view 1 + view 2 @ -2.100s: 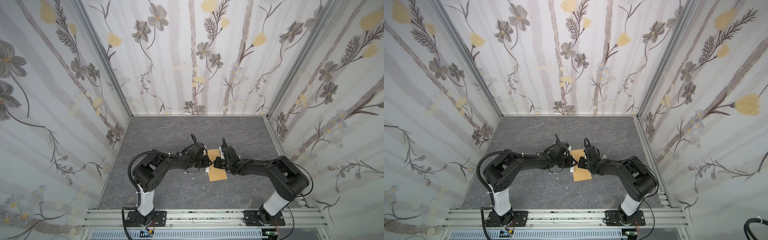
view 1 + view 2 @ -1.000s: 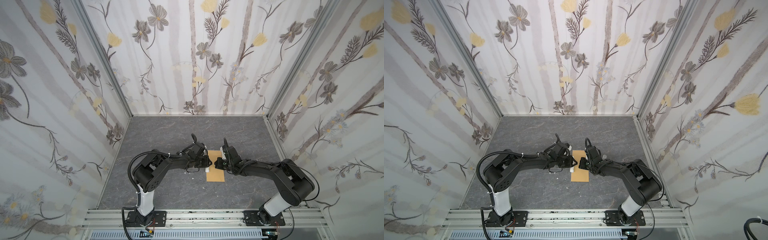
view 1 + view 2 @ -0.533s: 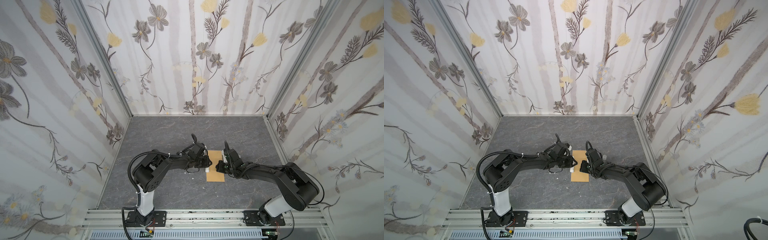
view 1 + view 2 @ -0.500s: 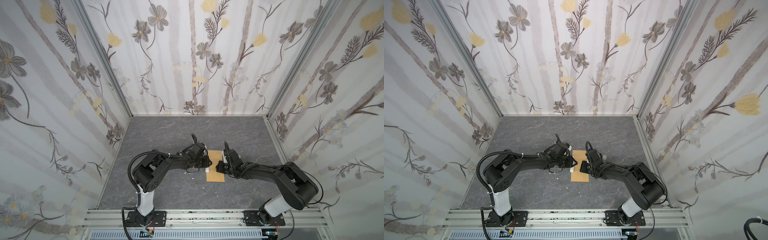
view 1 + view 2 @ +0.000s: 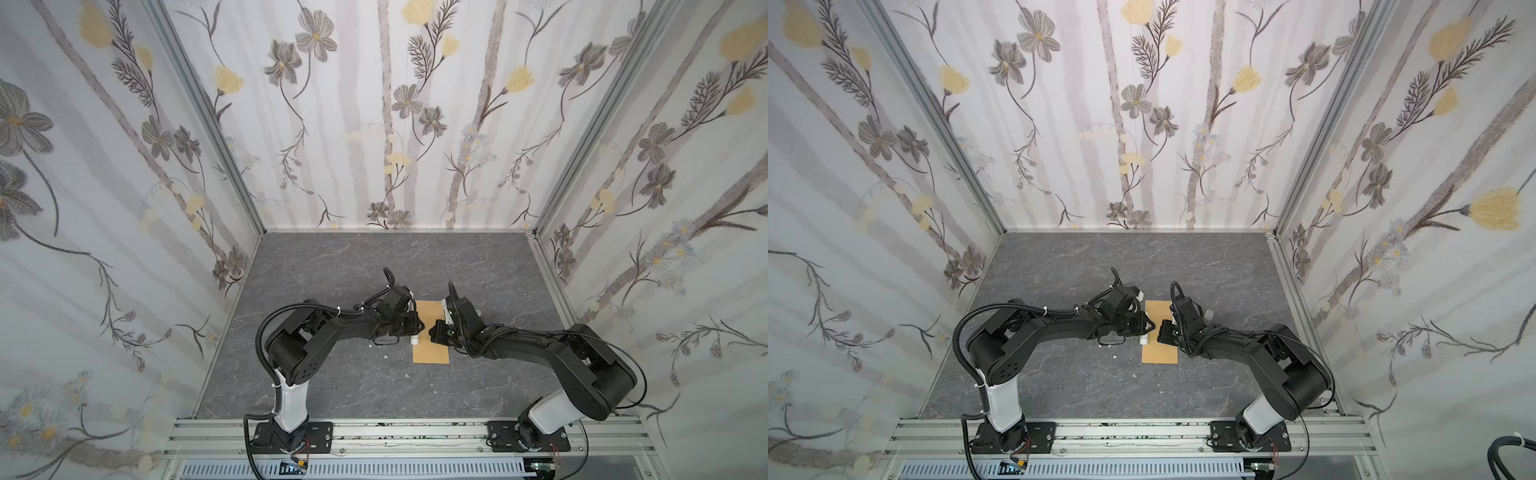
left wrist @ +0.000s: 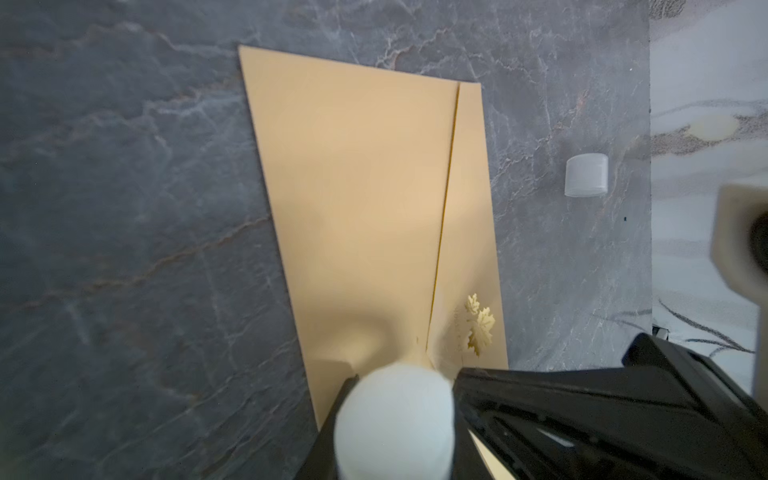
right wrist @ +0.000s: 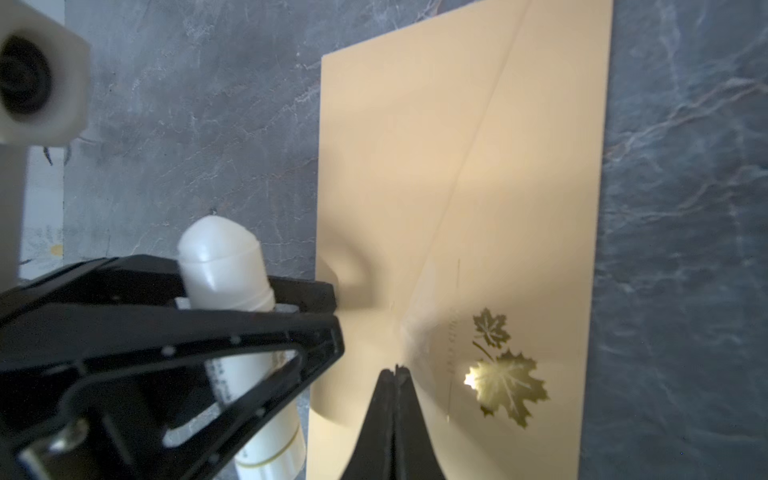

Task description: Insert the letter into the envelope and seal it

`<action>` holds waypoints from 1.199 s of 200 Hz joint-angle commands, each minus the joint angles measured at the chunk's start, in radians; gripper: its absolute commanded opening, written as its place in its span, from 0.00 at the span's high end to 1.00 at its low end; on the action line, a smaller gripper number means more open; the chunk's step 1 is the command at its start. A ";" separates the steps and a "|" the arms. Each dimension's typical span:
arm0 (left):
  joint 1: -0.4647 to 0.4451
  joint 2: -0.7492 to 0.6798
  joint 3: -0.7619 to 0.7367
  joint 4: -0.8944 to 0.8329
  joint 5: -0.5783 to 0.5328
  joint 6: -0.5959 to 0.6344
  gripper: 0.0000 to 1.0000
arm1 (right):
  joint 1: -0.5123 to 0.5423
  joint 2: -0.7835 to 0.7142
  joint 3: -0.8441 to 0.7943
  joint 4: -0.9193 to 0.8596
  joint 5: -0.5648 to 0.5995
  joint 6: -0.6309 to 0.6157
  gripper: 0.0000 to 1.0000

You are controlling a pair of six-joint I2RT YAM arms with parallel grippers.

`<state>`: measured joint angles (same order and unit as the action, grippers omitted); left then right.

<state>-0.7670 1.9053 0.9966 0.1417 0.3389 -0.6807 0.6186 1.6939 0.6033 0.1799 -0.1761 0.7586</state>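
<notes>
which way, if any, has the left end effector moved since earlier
No: the left end effector, gripping the white tube, stays at the envelope's left edge.

Left arm [image 5: 320, 332] & right arm [image 5: 582, 361]: matte-black jointed links, white base columns [image 5: 291, 405], black corrugated cable loop [image 5: 260, 336], black bolted base plates [image 5: 320, 436] on silver alu rail [image 5: 415, 432], cream boxy wrist cam [image 7: 41, 75] w/ dark lens.

Kraft-brown envelope [image 5: 431, 354] [image 5: 1159, 354] flat on grey bench [image 5: 353, 270], lower centre in both top views, lengthwise up-down; flap [image 7: 386, 166] folded over, gold maple-leaf print [image 7: 505, 390] beside its tip.
</notes>
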 commanded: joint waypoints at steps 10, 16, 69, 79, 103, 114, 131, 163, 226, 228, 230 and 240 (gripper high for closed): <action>-0.003 0.007 -0.009 -0.116 -0.026 0.000 1.00 | 0.000 -0.013 -0.006 -0.009 0.020 0.006 1.00; -0.003 0.005 -0.009 -0.117 -0.026 -0.001 1.00 | -0.002 -0.005 -0.001 -0.007 0.021 0.003 1.00; -0.005 0.007 -0.007 -0.117 -0.021 0.000 1.00 | -0.007 0.099 0.031 0.041 0.022 -0.012 1.00; -0.005 0.009 -0.006 -0.116 -0.020 0.000 1.00 | -0.007 0.113 0.033 0.051 0.017 -0.007 1.00; -0.007 0.010 -0.005 -0.117 -0.020 0.000 1.00 | -0.005 0.133 0.038 0.061 0.007 -0.002 1.00; -0.006 0.010 -0.006 -0.116 -0.022 0.001 1.00 | -0.005 0.123 0.038 0.057 0.007 -0.002 1.00; -0.006 0.011 -0.006 -0.119 -0.020 0.001 1.00 | -0.008 0.084 0.029 0.043 0.013 0.001 1.00; -0.005 0.011 -0.004 -0.120 -0.025 0.002 1.00 | -0.022 0.028 0.029 0.016 0.016 -0.006 1.00; -0.006 0.022 0.007 -0.122 -0.023 0.007 1.00 | -0.036 0.110 0.058 0.045 -0.004 -0.022 1.00; -0.006 0.021 0.007 -0.122 -0.022 0.007 1.00 | -0.037 0.113 0.060 0.045 -0.007 -0.021 1.00; -0.006 0.022 0.007 -0.122 -0.020 0.007 1.00 | -0.037 0.116 0.061 0.049 -0.008 -0.021 1.00; -0.006 0.024 0.008 -0.121 -0.021 0.007 1.00 | -0.036 0.130 0.066 0.061 -0.020 -0.017 1.00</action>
<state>-0.7712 1.9125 1.0080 0.1333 0.3370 -0.6807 0.5812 1.7931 0.6548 0.1951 -0.1741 0.7395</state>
